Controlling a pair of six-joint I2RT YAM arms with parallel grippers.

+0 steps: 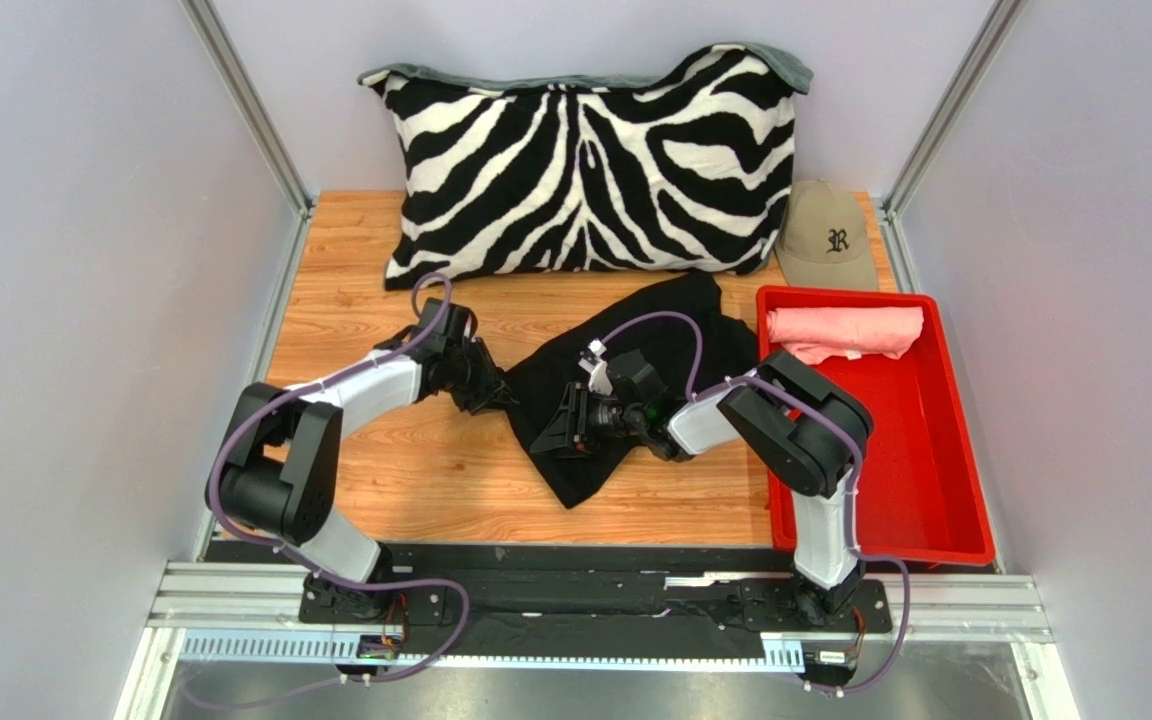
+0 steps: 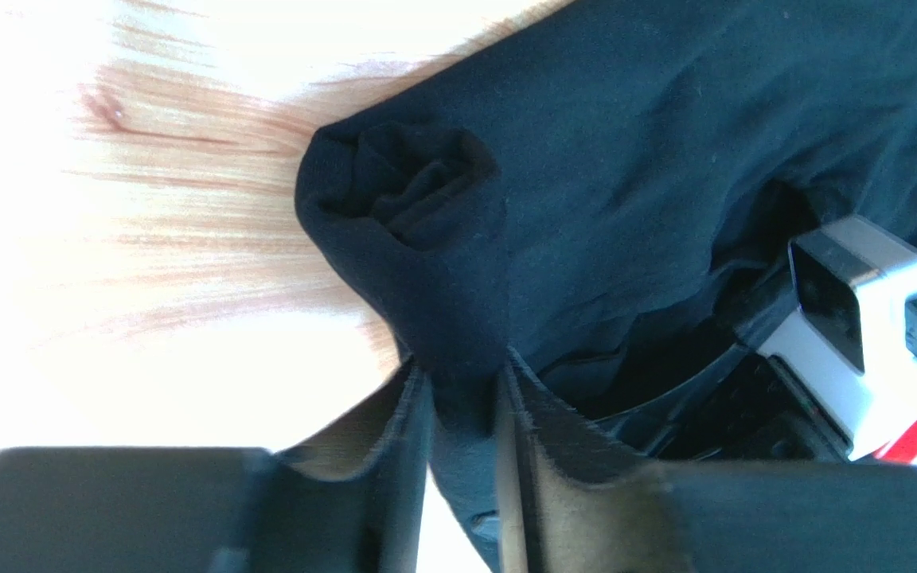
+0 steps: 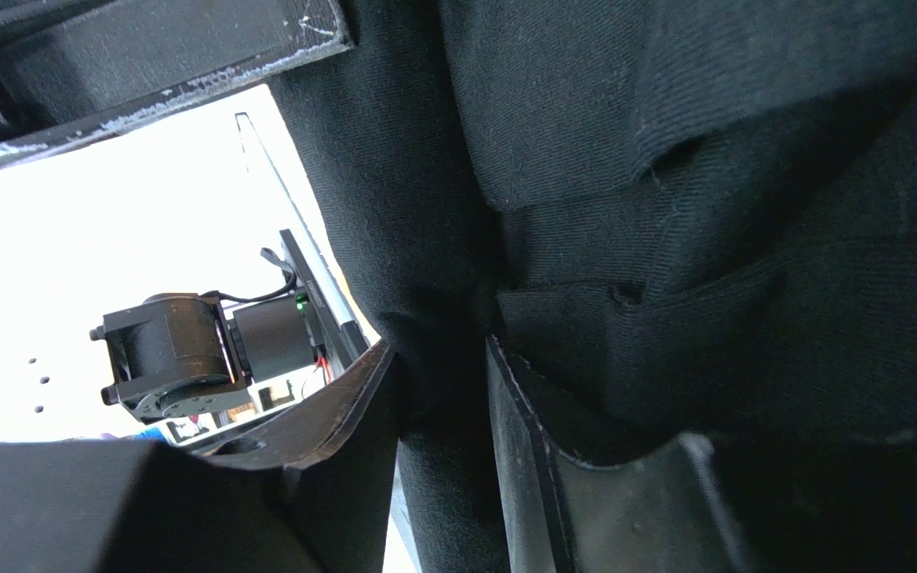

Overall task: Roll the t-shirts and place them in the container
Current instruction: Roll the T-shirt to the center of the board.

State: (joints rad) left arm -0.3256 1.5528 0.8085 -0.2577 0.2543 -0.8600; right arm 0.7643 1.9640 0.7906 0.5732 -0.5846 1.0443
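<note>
A black t-shirt [image 1: 642, 323] lies crumpled across the middle of the wooden table, partly rolled along its near-left edge. My left gripper [image 1: 507, 399] is at that left edge, shut on the rolled end of the black cloth [image 2: 416, 227], which fills the gap between its fingers [image 2: 410, 412]. My right gripper [image 1: 555, 435] reaches leftward over the shirt's lower part and is shut on a thick fold of the same black cloth [image 3: 445, 358]. A salmon pink t-shirt [image 1: 845, 330], rolled up, lies at the far end of the red tray [image 1: 928, 480].
A zebra-striped pillow [image 1: 590, 158] leans against the back wall. A tan baseball cap [image 1: 826, 237] sits behind the red tray. Bare wooden table [image 1: 372, 300] shows to the left of the shirt. Walls close in both sides.
</note>
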